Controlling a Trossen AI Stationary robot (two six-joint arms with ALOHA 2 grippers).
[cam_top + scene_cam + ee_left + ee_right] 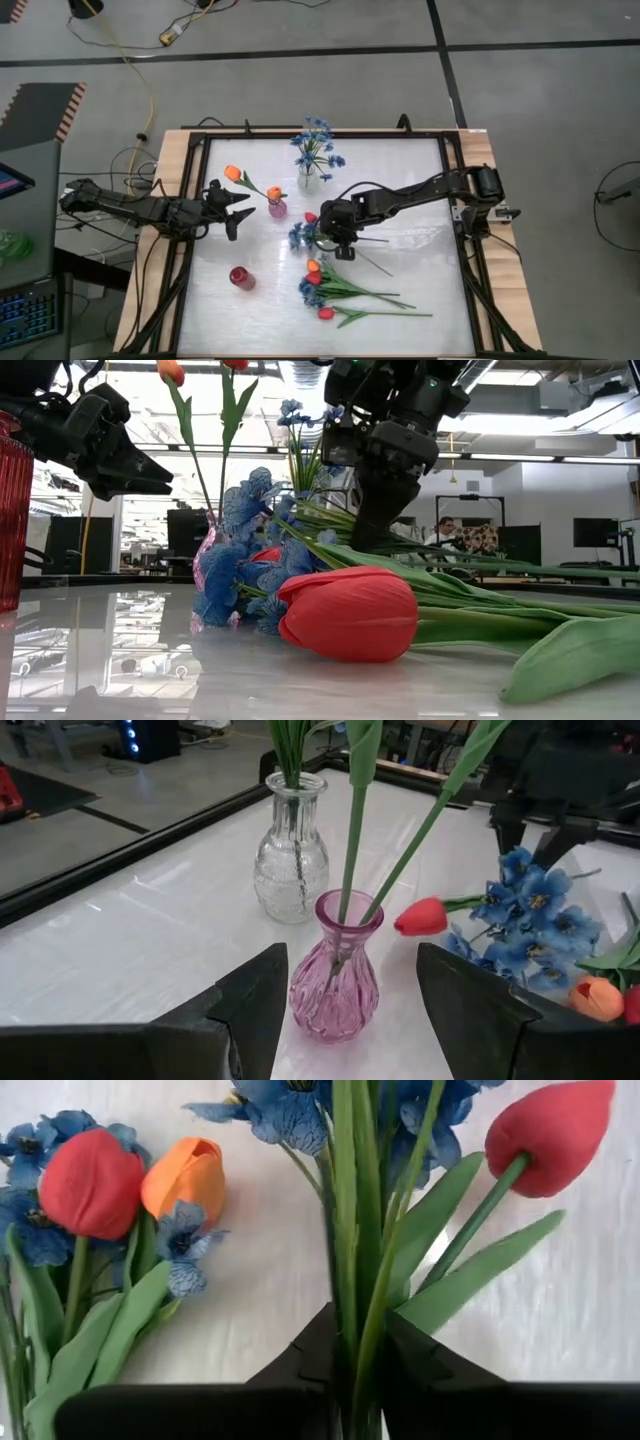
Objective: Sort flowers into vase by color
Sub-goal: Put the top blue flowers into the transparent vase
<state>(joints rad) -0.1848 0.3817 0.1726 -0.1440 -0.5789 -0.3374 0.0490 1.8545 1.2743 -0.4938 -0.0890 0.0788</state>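
Note:
My right gripper (pixel 358 1342) is shut on the green stems of a blue-blossom sprig (pixel 301 234) at the table's middle; a red tulip (pixel 555 1125) lies beside the sprig. My left gripper (pixel 350 995) is open, and its fingers stand apart on either side of a pink vase (pixel 335 975), short of it. This vase holds two orange tulips (pixel 233 173). A clear vase (pixel 308 180) holds blue sprigs. A red vase (pixel 241 278) stands unfilled toward the near edge. More red and orange tulips and blue sprigs lie in a pile (pixel 325 290) on the table. My right gripper pinches the blue sprig's thin green stems (pixel 345 1280) between its two fingers, coming from above and lying across them. The blossoms (pixel 235 560) rest on the table. Whether the red tulip's stem is also in the pinch, I cannot tell.
A black frame (pixel 455 200) borders the white table top. The pile's long stems (pixel 390 300) point toward the right edge. In the low view a red tulip (pixel 350 612) lies close to the camera. A person (pixel 445 530) sits in the room beyond.

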